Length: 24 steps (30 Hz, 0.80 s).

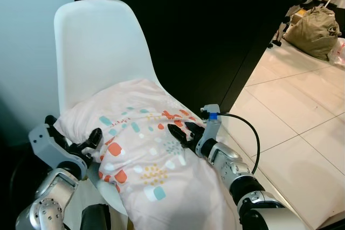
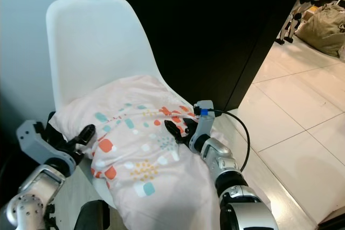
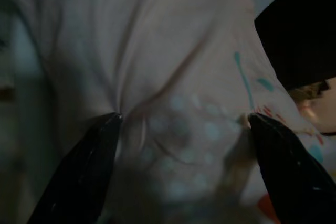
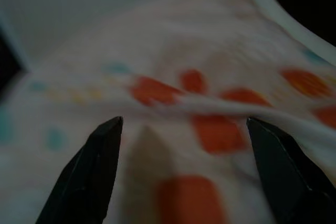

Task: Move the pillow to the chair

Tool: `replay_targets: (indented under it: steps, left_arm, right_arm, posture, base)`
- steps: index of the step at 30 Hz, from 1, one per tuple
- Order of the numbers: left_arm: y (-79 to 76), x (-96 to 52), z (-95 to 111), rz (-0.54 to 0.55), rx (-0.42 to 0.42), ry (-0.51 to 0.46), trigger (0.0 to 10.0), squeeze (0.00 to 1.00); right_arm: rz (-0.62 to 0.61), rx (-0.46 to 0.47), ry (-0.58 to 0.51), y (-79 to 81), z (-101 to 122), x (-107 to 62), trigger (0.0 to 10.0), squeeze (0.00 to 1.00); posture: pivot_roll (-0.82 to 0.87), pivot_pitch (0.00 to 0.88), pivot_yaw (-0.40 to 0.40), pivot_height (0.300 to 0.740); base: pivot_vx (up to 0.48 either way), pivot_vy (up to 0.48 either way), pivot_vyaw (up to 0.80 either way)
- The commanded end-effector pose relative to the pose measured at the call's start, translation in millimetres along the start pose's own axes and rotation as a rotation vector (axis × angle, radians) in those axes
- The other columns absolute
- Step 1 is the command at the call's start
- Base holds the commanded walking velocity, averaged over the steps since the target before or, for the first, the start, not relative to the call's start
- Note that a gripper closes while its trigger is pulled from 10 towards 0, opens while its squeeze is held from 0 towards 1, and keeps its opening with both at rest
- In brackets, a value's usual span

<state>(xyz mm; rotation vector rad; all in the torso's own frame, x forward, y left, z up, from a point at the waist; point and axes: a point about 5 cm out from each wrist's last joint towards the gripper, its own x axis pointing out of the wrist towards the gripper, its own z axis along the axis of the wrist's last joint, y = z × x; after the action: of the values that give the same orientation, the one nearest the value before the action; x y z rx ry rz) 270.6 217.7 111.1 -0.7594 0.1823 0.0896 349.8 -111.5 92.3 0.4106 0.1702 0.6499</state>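
While the pillow (image 1: 143, 149) lies across the seat of the white chair (image 1: 97, 47), its near end spills over the seat's front edge toward me, so I judge the placing step to be nearly done and the letting-go step to be the one in hand. My left gripper (image 1: 89, 143) sits at about 9 o'clock of the pillow, against its side edge, and in the left wrist view its two black fingers (image 3: 84, 166) stand spread apart with the cloth bunched between them, pressing into it at the tips without pinching it shut. My right gripper (image 1: 186, 133) rests on top of the pillow toward 3 o'clock, beside the orange and teal print, and in the right wrist view its fingers (image 4: 100, 166) are likewise parted, nothing clamped between them. A tan bag (image 1: 315, 30) stands far off on the tiled floor (image 1: 302, 111) at 2 o'clock. Next I would nudge the overhanging end toward 12 o'clock, against the backrest, so it cannot slide off, then draw both arms back clear of the fabric
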Motion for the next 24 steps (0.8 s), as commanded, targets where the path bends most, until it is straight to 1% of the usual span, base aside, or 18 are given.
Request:
replay_targets:
  steps: [1,2,3,6,8,10,13,14,16,19,20,21,24]
  left_arm:
    - [-2.9,6.8,-8,-0.031,-0.07,0.023,10.0,0.0]
    - [-2.4,10.0,-9,-0.027,-0.095,0.026,10.0,0.0]
    - [1.7,15.5,-9,-0.002,-0.084,0.026,10.0,0.0]
    - [2.7,18.2,-8,0.001,-0.076,0.025,10.0,0.0]
    - [2.3,21.7,-7,-0.011,-0.104,0.022,10.0,0.0]
    - [1.2,27.1,-7,-0.022,-0.151,0.026,10.0,0.0]
    - [-1.0,32.6,-9,-0.035,-0.202,0.041,10.0,0.0]
    - [0.5,35.8,-12,-0.027,-0.223,0.058,10.0,0.0]
    - [1.7,37.0,-13,-0.019,-0.232,0.06,10.0,0.0]
    - [3.7,43.0,-13,-0.011,-0.259,0.056,10.0,0.0]
    - [2.9,45.0,-12,-0.019,-0.27,0.049,2.1,0.0]
    - [1.0,47.3,-9,-0.027,-0.28,0.042,0.0,0.0]
    - [-4.8,51.2,-4,-0.057,-0.292,0.027,0.0,0.0]
  right_arm:
    - [0.038,0.049,-0.043,0.5,4,-2.9,10.0,0.0]
    - [0.054,0.06,-0.054,1.7,4,-3.6,10.0,0.0]
    - [0.06,0.058,-0.06,1.3,3,-7.1,10.0,0.0]
    - [0.049,0.059,-0.068,-0.4,3,-9.8,10.0,0.0]
    - [0.035,0.068,-0.078,-3.0,3,-13.1,10.0,0.0]
    - [0.023,0.063,-0.078,-5.3,3,-15.9,10.0,0.0]
    - [0.017,0.059,-0.078,-6.7,4,-18.6,10.0,0.0]
    - [0.015,0.059,-0.083,-7.5,5,-19.8,10.0,0.0]
    - [0.012,0.057,-0.084,-8.0,6,-20.3,10.0,0.0]
    - [0.01,0.056,-0.093,-8.0,9,-22.0,10.0,0.0]
    - [0.01,0.055,-0.096,-7.7,11,-22.2,10.0,0.0]
    - [0.01,0.053,-0.099,-7.8,12,-22.1,10.0,0.0]
    - [0.007,0.049,-0.105,-8.1,15,-22.0,10.0,0.0]
  posture:
    - [0.17,0.049,-0.177,0.505]
    - [0.16,0.055,-0.172,0.505]
    - [0.16,0.061,-0.168,0.505]
    - [0.15,0.07,-0.166,0.505]
    - [0.14,0.077,-0.165,0.505]
    - [0.13,0.086,-0.164,0.505]
    - [0.12,0.091,-0.164,0.505]
    - [0.12,0.093,-0.163,0.505]
    - [0.12,0.093,-0.164,0.505]
    - [0.11,0.093,-0.167,0.505]
    - [0.11,0.091,-0.167,0.505]
    - [0.1,0.091,-0.167,0.505]
    - [0.1,0.09,-0.169,0.505]
  base:
    - [0.0,0.0,0.0]
    - [0.0,0.0,0.0]
    - [0.0,0.0,0.0]
    - [0.0,0.0,0.0]
    - [0.0,0.0,0.0]
    - [0.0,0.0,0.0]
    - [0.0,0.0,0.0]
    - [0.0,0.0,0.0]
    - [0.0,0.0,0.0]
    - [0.0,0.0,0.0]
    - [0.0,0.0,0.0]
    - [0.0,0.0,0.0]
    - [0.0,0.0,0.0]
